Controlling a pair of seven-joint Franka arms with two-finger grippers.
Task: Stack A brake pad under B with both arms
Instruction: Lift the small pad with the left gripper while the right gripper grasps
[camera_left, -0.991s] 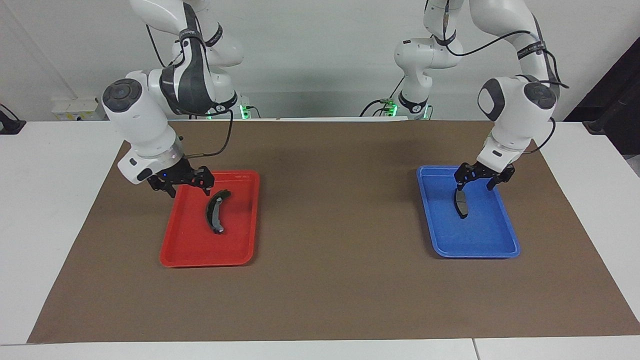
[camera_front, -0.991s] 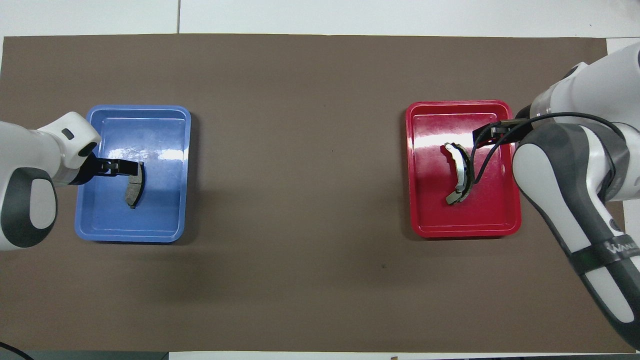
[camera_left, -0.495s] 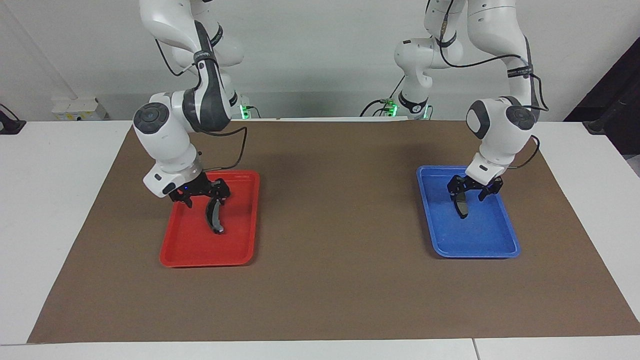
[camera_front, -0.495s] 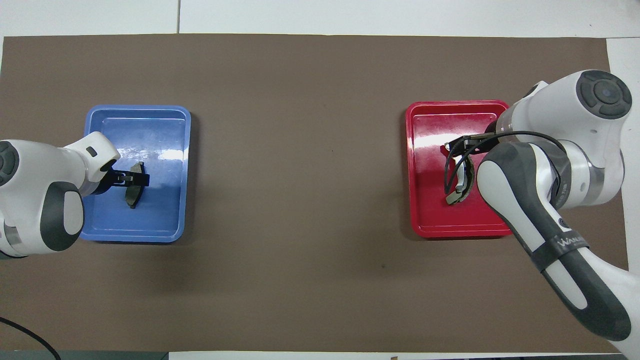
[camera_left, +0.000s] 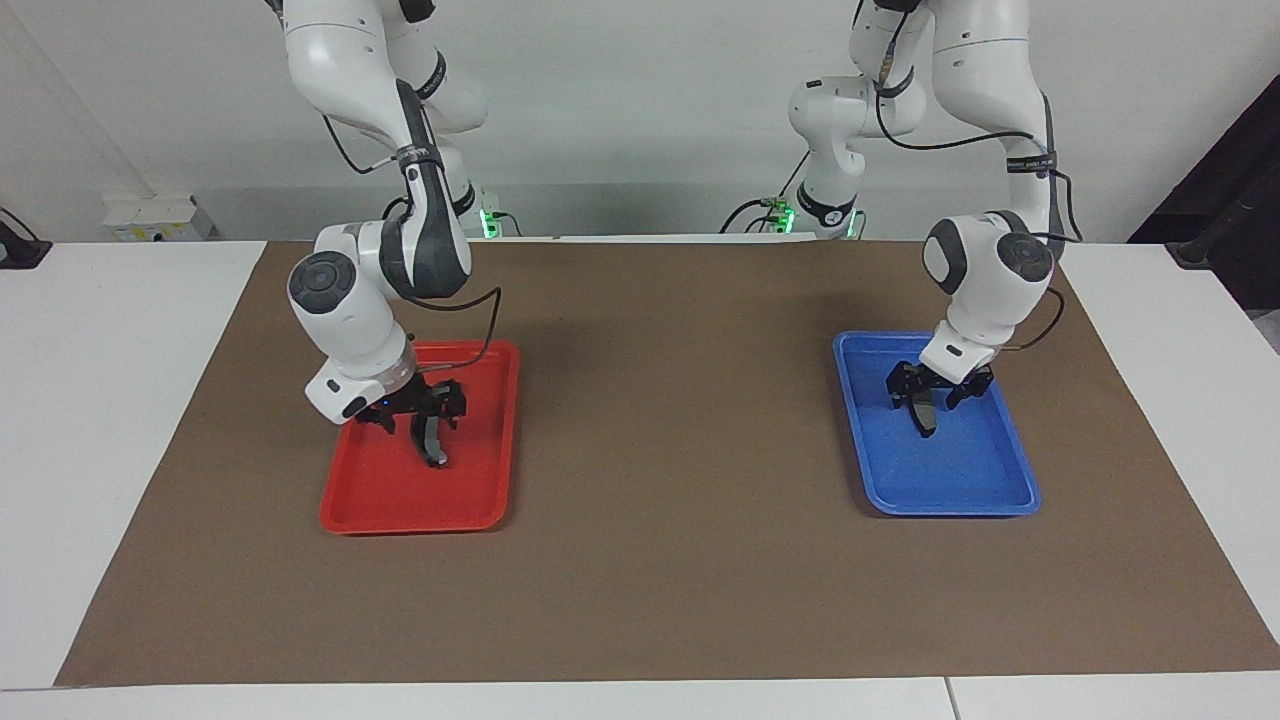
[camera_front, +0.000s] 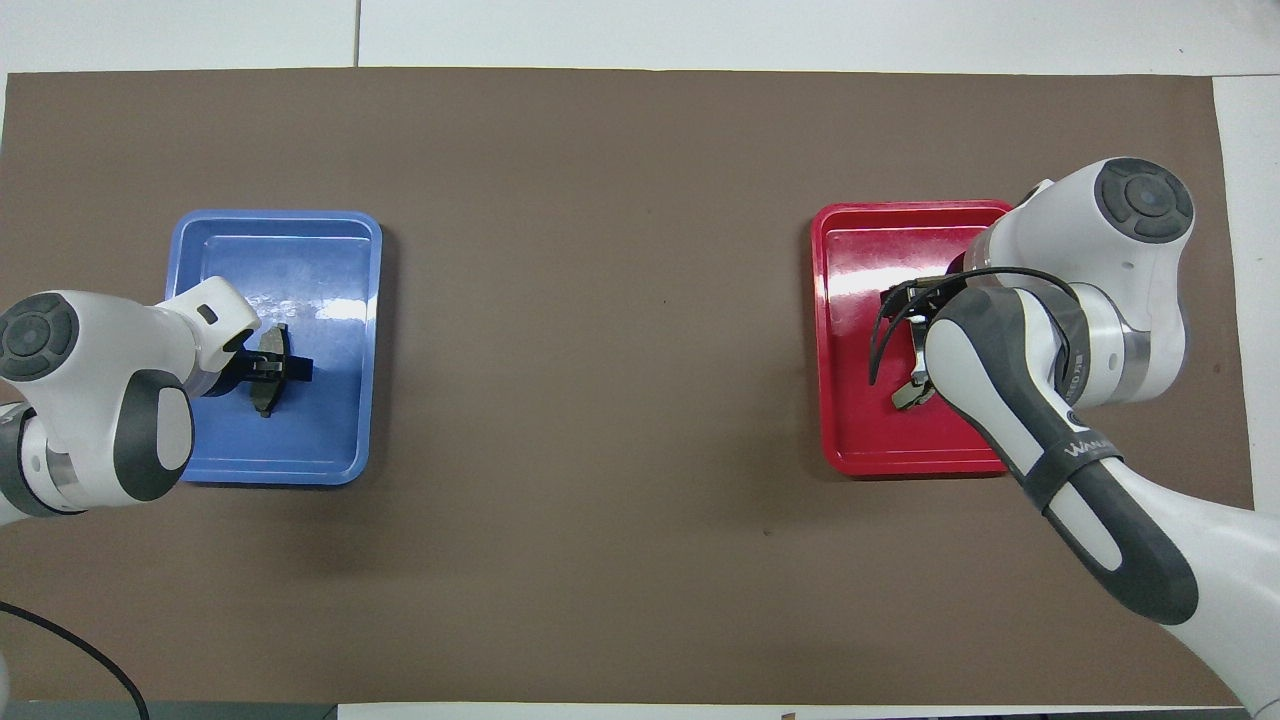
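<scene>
The short dark-grey A brake pad (camera_left: 925, 420) (camera_front: 265, 397) lies in the blue tray (camera_left: 950, 478) (camera_front: 300, 440) toward the left arm's end of the table. My left gripper (camera_left: 928, 392) (camera_front: 272, 366) is low over it, open, with a finger on each side of the pad. The long crescent-shaped B (camera_left: 434, 448) (camera_front: 906, 395) lies in the red tray (camera_left: 380, 490) (camera_front: 860, 430) toward the right arm's end. My right gripper (camera_left: 413, 412) is still above that tray, open and coming down over B's upper half. From overhead the right arm hides much of B.
A brown mat (camera_left: 660, 420) covers the table between the two trays, with nothing lying on it. White table surface (camera_left: 100, 400) borders the mat at both ends. Each arm's black cable hangs close to its wrist.
Both arms have come almost straight down over the pads. The left gripper's fingers have narrowed slightly. Neither pad has moved.
</scene>
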